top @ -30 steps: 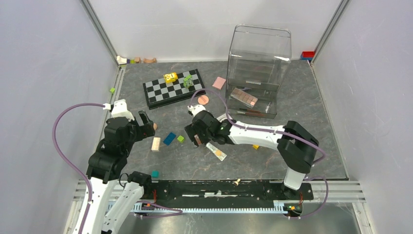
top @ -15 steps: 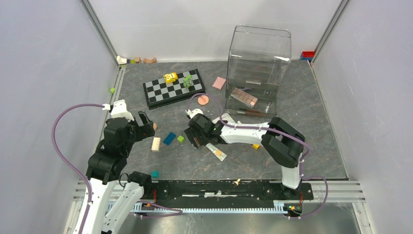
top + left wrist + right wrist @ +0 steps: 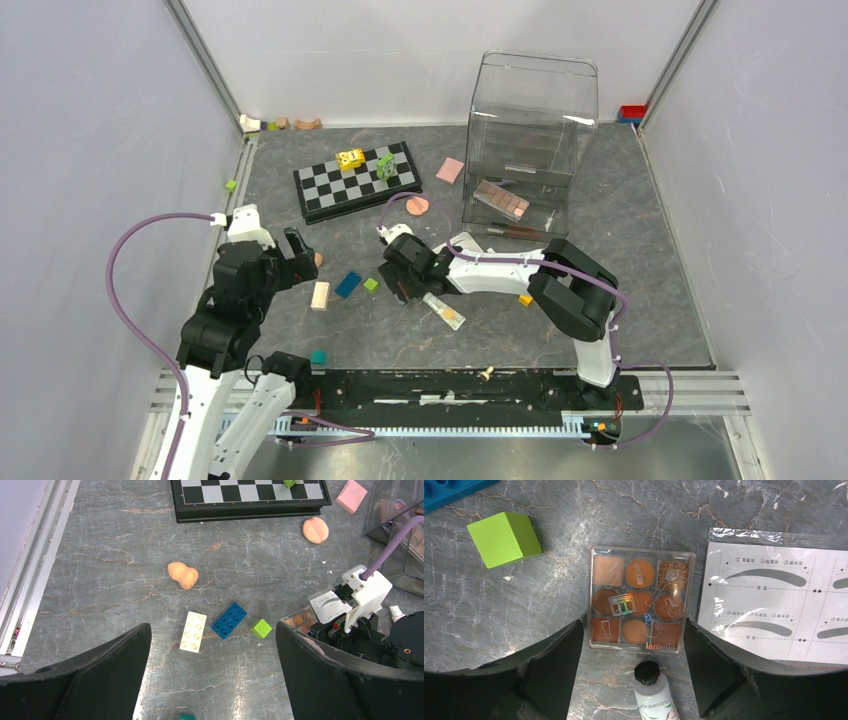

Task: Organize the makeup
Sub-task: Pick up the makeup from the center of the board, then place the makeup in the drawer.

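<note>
A clear nine-pan brown-pink eyeshadow palette [image 3: 639,600] lies flat on the table. My right gripper [image 3: 634,655] is open and low over it, one finger on each side of its near edge, not touching. A white card of brow shapes [image 3: 774,602] lies just right of it. A cream tube with a black cap [image 3: 655,695] points at the palette; it also shows in the top view [image 3: 443,310]. My left gripper [image 3: 212,680] is open and empty above the table. A peach sponge [image 3: 183,575] and a round peach sponge [image 3: 315,530] lie ahead of it.
A green cube [image 3: 504,539], a blue brick [image 3: 229,620] and a cream brick [image 3: 193,631] lie between the arms. The chessboard [image 3: 355,180] sits at the back. A clear organizer [image 3: 530,140] holding another palette stands back right. A pink pad [image 3: 450,169] lies next to it.
My right gripper has come down over the palette, and the right arm's elbow has folded inward. The left arm has not moved.
</note>
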`<state>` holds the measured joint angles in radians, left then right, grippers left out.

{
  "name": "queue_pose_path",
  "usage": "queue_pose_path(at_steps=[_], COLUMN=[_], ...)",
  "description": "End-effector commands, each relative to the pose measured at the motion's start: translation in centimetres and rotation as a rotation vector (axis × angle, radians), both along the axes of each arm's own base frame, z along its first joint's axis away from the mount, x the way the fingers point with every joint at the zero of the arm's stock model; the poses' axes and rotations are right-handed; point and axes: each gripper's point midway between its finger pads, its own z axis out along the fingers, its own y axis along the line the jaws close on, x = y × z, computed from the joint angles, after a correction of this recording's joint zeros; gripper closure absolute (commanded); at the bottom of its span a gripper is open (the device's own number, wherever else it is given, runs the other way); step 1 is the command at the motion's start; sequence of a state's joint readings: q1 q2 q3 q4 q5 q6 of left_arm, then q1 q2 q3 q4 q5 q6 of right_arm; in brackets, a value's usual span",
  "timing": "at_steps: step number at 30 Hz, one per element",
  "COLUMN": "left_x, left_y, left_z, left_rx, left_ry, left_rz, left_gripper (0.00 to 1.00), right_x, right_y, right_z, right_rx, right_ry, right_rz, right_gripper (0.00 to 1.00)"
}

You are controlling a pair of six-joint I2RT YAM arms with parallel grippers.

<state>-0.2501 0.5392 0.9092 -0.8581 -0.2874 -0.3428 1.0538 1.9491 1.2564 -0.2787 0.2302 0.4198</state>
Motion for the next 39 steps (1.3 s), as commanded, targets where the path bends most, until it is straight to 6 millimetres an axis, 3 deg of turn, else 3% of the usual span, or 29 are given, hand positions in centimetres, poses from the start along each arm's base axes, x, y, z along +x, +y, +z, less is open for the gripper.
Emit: queue_pose_path(at_steps=[1,6,13,18,23,28,32,39], left_x=[0.5,0.5,0.5,0.5,0.6,0.5,0.5,0.5], left_y=[0.3,0.3,0.2,0.3,0.2,0.1,0.1,0.2], left_z=[0.6,0.6,0.6,0.6,0.5,0.6,0.5,0.6], left_rx=[-0.006,-0.005,-0.005,-0.005,-0.005,-0.007,-0.007,-0.007], left_ry=[-0.036,-0.034,-0.03,-0.033,-0.031,-0.032,-0.03,-0.035], left_rz=[0.022,0.022,0.02,0.023,0.02,0.017,0.017,0.02], left_gripper=[0.0,0.0,0.0,0.0,0.0,0.0,0.0,0.0], right_x=[0.9,1.2,0.9,1.8,4.6,8.0,9.9,12.3], right_y=[1.0,0.8,2.5,0.4,-5.9,-14.6,-20.3,-26.6], right_z=[0.8,2.1,7.7,11.6,13.0,13.6,14.0,13.2], right_rx=[0.008,0.013,0.168,0.237,0.215,0.173,0.107,0.085], right_ry=[-0.04,-0.071,-0.103,-0.151,-0.196,-0.252,-0.299,-0.281], right_rz=[0.007,0.009,0.071,0.03,-0.1,-0.292,-0.412,-0.562], right_gripper=[0.23,0.31,0.36,0.37,0.38,0.4,0.4,0.4])
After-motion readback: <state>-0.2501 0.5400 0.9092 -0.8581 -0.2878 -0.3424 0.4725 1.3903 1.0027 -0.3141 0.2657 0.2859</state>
